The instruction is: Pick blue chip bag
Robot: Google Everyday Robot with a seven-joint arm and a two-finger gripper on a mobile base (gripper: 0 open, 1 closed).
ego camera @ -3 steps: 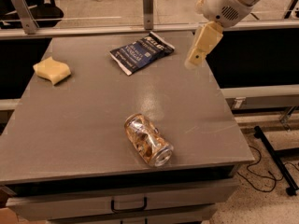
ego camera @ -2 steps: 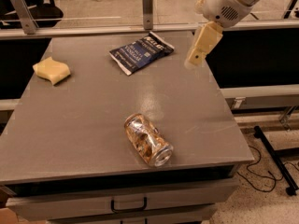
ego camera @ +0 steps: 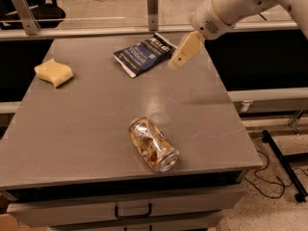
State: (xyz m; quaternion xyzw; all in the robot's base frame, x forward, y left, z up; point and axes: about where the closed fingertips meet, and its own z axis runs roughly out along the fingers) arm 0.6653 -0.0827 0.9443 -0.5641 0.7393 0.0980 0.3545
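Note:
The blue chip bag lies flat on the far middle of the grey table. It is dark navy with white lettering. My gripper hangs from the white arm at the upper right. It points down and to the left, and its tip is just beside the bag's right edge, well above the table. It holds nothing that I can see.
A shiny gold-brown can lies on its side near the table's front. A pale yellow sponge-like block sits at the left. Two metal posts stand behind the back edge. A drawer with a handle is below the front. Cables lie on the floor at right.
My gripper has moved left and a little down, from beyond the bag's right side to right beside the bag. The bag, can and block have not moved.

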